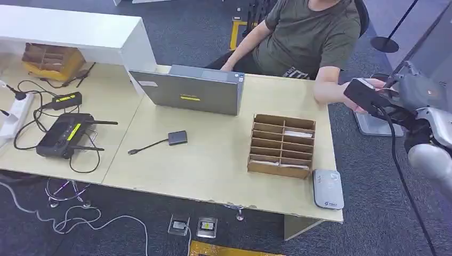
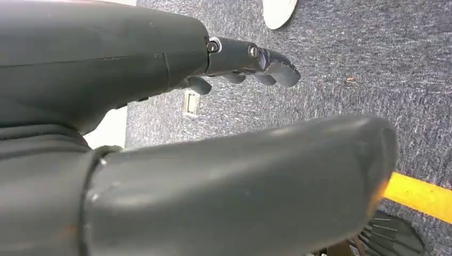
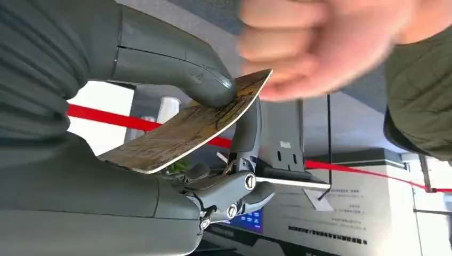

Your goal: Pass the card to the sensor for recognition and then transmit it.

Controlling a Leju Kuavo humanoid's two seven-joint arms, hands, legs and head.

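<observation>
right wrist view: fingers (image 3: pixel 213 85) pinch card (image 3: pixel 186 128).

Head view high, facing down-forward over the pale wooden desk (image 1: pixel 213 160). Right wrist view close behind the right hand (image 3: pixel 213 138), shared at head view's 3 o'clock. Left wrist view faces the grey carpet floor (image 2: pixel 346 64).

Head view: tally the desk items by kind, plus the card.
Laptop: 1
Cardboard organizers: 2, slotted one, one under the shelf
Card reader: 1
Router: 1
Power strip: 1
Adapters: 2
Card, held by right hand: 1
Total: 9
</observation>
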